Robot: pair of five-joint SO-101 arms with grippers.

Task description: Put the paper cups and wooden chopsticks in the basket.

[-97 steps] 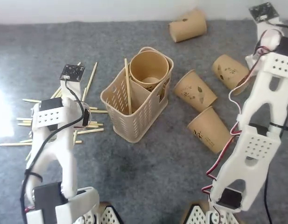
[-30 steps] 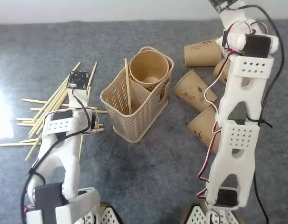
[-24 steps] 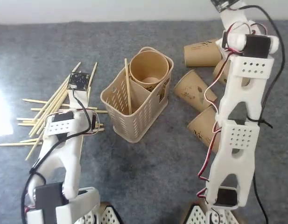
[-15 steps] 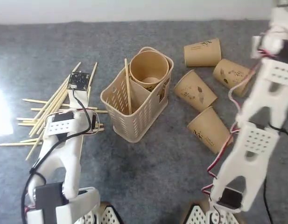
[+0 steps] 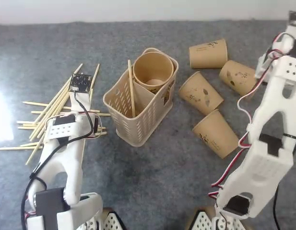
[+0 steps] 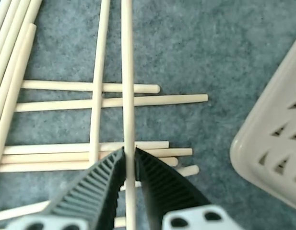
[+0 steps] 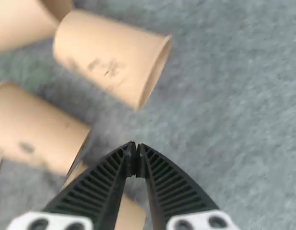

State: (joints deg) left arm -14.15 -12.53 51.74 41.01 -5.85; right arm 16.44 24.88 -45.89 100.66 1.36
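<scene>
My left gripper [image 6: 129, 154] is shut on one wooden chopstick [image 6: 127, 72] that lies across the pile of chopsticks [image 5: 49, 112] on the carpet, left of the basket [image 5: 120, 98]. The basket holds a paper cup [image 5: 153, 70] and one upright chopstick [image 5: 132, 88]. Several more paper cups lie on their sides right of it: [image 5: 208, 53], [image 5: 238, 76], [image 5: 200, 93], [image 5: 216, 133]. My right gripper [image 7: 135, 146] is shut on nothing, hovering above the carpet beside a tipped cup [image 7: 112, 55]. The right arm [image 5: 277, 96] stands at the table's right edge.
Grey carpet covers the whole table. A pale wall strip [image 5: 138, 9] runs along the far edge. The basket's corner [image 6: 277, 134] sits close to my left gripper. Open carpet lies in front of the basket.
The right arm swung from over the far cups out to the right edge, and the farthest cup now lies nearer the others. The left arm shifted slightly at first, then held still.
</scene>
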